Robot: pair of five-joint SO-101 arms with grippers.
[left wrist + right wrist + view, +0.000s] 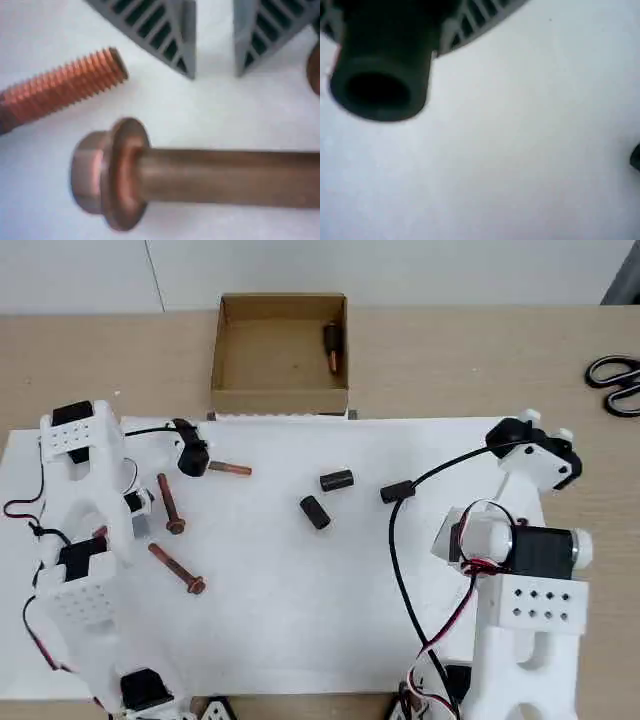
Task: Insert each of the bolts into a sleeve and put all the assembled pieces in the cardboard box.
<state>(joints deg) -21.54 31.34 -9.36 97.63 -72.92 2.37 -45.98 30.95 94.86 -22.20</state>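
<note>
While left fingers (pixel 160 35) sit spread, bolt (pixel 210 177) lies just beside tips, not btwn.

From my station, the working surface is a white sheet (pixel 300 630) spread over a pale wooden table (pixel 450 360). The sheet lies a little askew, and bare wood shows along its far side and at the right. On that bare wood, near the right edge and well apart from the sheet, I see a pair of black-handled scissors (pixel 615 383) lying flat, partly cut off by the frame. Behind the table runs a plain white wall (pixel 400 270) with a thin seam in it. At the far right corner sits a dark grey shape (pixel 627 275) — I can't tell what it is.
</note>
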